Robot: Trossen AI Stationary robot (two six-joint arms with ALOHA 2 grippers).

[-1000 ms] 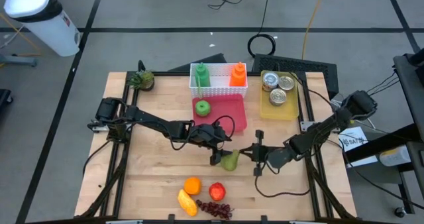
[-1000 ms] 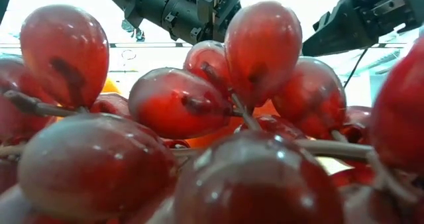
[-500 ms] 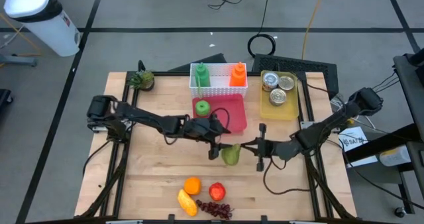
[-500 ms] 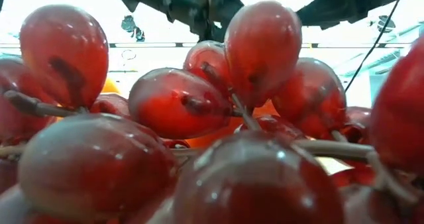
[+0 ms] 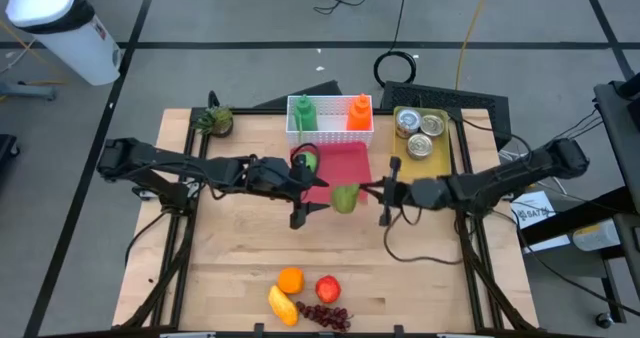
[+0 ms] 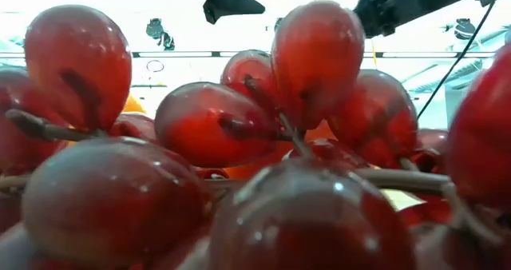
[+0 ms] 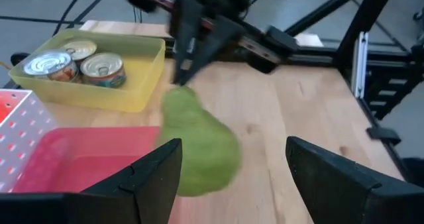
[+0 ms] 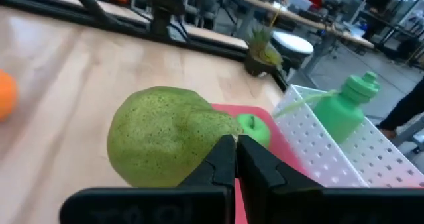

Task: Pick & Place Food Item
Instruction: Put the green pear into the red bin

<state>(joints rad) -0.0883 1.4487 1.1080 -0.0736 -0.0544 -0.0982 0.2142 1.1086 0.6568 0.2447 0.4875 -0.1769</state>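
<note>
The wooden surface (image 5: 240,248) carries the whole layout: containers along the far edge, loose fruit at the near edge, and both arms meeting over the middle. The yellow tray (image 5: 440,163) holds three tins, the white basket (image 5: 330,133) keeps a green bottle and an orange one upright, and the red tray (image 5: 355,168) already holds a green apple (image 5: 304,157) — so it looks like the drop-off for fruit.

The left gripper (image 5: 318,193) sits at that tray's near edge with its fingers set apart around nothing; in its own wrist view the green pear (image 7: 195,141) hangs between them without visibly touching either. The right gripper (image 5: 375,190) comes in from the other side, its fingers shut tight with the tips at the pear's narrow end — whether it pinches the stem I cannot tell. The pear (image 5: 345,196) is over the red tray's near edge, still high up and being carried.

Grapes (image 6: 239,158) fill the low view.
</note>
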